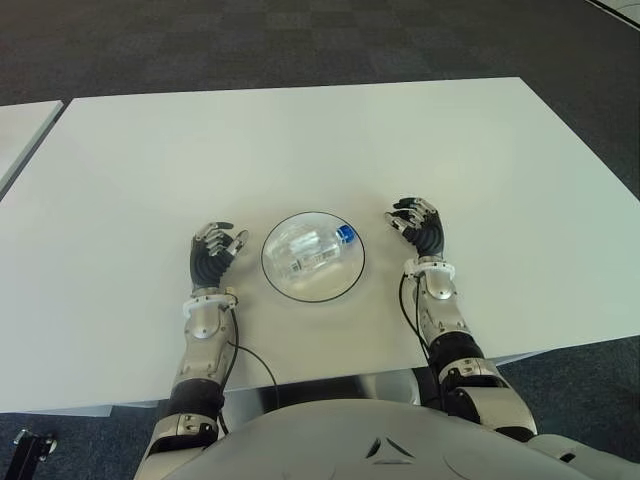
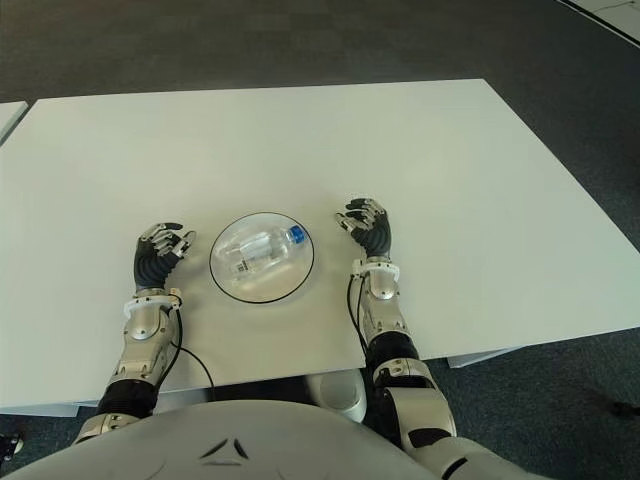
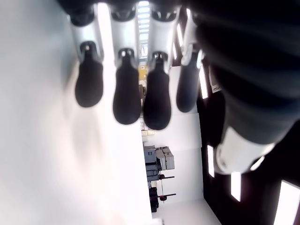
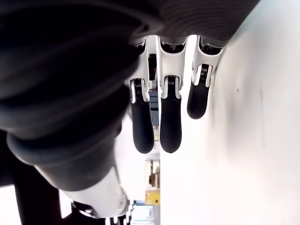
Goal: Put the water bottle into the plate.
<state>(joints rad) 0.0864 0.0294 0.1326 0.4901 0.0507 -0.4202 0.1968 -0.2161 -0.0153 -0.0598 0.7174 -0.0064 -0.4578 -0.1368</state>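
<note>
A clear water bottle (image 1: 312, 250) with a blue cap lies on its side inside a round clear plate (image 1: 281, 282) with a dark rim, on the white table (image 1: 300, 140). My left hand (image 1: 213, 250) shows just left of the plate, fingers relaxed and holding nothing. To the right of the plate is my right hand (image 1: 417, 224), its fingers loosely curved and also holding nothing. In the wrist views, the left fingers (image 3: 126, 96) and the right fingers (image 4: 170, 122) hang free above the table with nothing between them.
A second white table's corner (image 1: 22, 125) shows at the far left. Dark carpet (image 1: 300, 40) lies beyond the table's far edge. The table's near edge runs just behind my forearms.
</note>
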